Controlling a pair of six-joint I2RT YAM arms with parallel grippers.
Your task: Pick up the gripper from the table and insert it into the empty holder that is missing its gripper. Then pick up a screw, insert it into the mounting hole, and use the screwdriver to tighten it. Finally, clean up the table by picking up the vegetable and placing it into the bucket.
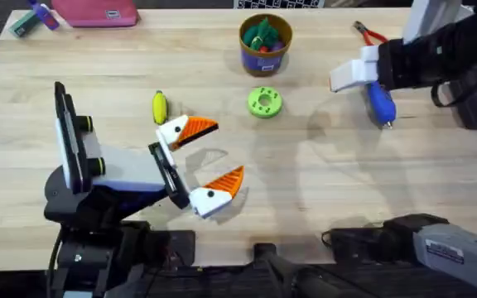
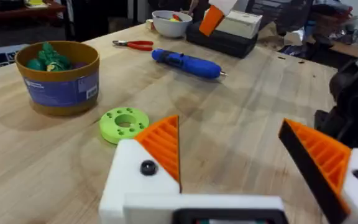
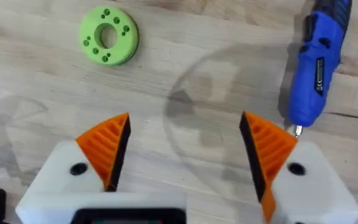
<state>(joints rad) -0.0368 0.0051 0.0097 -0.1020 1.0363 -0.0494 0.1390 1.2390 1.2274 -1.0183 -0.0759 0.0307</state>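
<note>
- Light butcher-block table (image 1: 305, 190) carried everything; plank grain ran plainly across it.
- Landmark taken: the green holed disc (image 1: 264, 102), lying flat near mid-table.
- Screwdriver (image 1: 380, 103): blue cylinder with a thin metal bit, lying on its side well to the right of the disc, just beside the right gripper (image 3: 185, 146). Red-handled pliers (image 1: 369, 34) lay beyond it.
- Vegetable (image 1: 159, 107): small yellow oblong with a green end, resting on the wood to the left of the disc.
- Bucket (image 1: 265, 55): brown-rimmed tub with a blue-purple band, standing just behind the disc. It held green and red toys.
- White bowl (image 2: 171, 23), seen from the left wrist, stood beyond the pliers with small colourful items in it; kind not clear.
- Left gripper (image 1: 205, 161) sat nearer than the disc, jaws spread wide, grasping nothing. Both white bases bore orange ribbed wedges.
- Right gripper likewise released, its orange wedges apart over bare wood.
</note>
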